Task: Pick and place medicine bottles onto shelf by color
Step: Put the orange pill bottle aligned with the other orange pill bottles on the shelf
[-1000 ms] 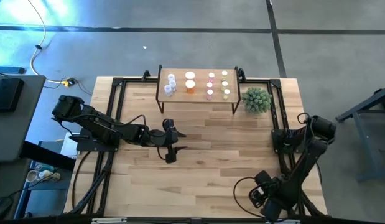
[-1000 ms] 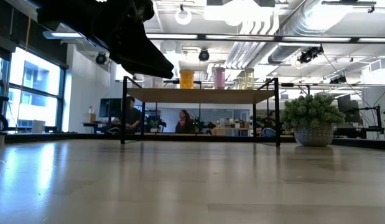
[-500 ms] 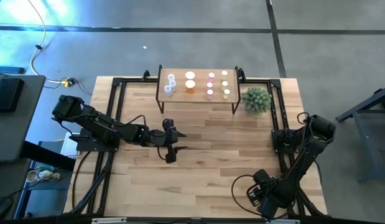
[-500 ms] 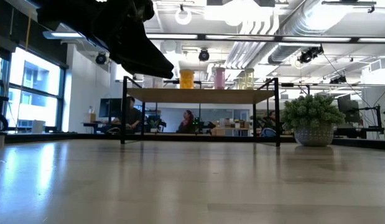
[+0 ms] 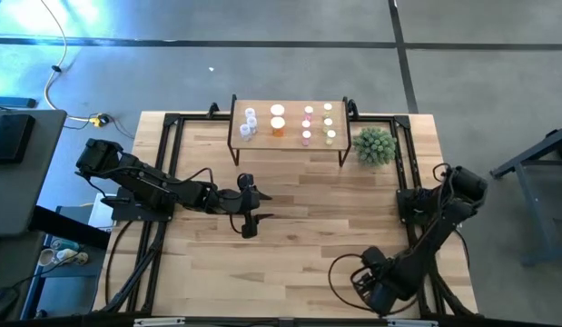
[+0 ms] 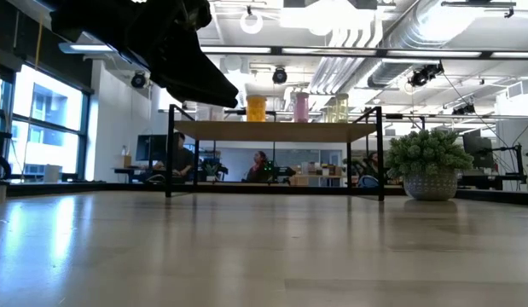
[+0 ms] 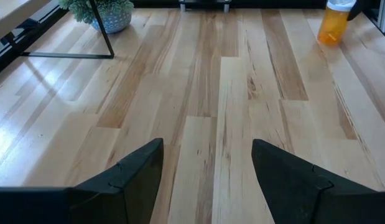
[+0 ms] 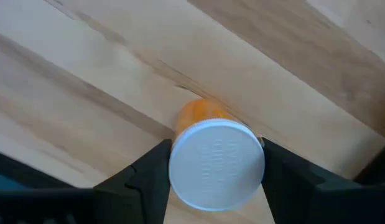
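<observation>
Right gripper (image 8: 214,171) at near table edge, dark fingers (image 8: 148,171) clamping small orange cylindrical bottle with smooth white round cap (image 8: 217,163), left gripper (image 7: 208,171) spread wide above bare pale wood tabletop (image 7: 198,93), holding nothing.

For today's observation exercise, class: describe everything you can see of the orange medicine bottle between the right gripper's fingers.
The orange medicine bottle is a small cylinder with a translucent orange body and a round white cap, both plastic-looking. It is seen cap-on from above, with only a sliver of the body showing past the cap. The right gripper is shut on it, one dark finger at each side of the cap. Below it lies the light wooden tabletop, near the right front corner; whether it rests there or is lifted cannot be told.
</observation>
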Tool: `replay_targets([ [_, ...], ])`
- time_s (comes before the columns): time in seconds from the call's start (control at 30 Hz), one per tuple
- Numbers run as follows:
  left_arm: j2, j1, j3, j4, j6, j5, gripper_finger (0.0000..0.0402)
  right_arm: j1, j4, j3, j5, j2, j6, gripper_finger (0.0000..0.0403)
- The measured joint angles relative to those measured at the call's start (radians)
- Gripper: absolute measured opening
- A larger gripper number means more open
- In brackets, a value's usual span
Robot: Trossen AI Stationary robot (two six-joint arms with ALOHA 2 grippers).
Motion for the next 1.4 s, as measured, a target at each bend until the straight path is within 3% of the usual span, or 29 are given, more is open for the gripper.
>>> replay_targets([
  [0.4,0.0,0.0,0.0,0.0,0.0,0.0,0.0235,-0.194,0.013,0.089,0.088,0.0,-0.317,0.0196],
  [1.0,0.0,0.0,0.0,0.0,0.0,0.0,0.0234,-0.582,0.08,0.17,0.091,0.0,-0.985,0.0195],
  [1.4,0.0,0.0,0.0,0.0,0.0,0.0,0.0235,-0.751,0.073,0.253,0.086,0.0,-1.282,0.0195],
])
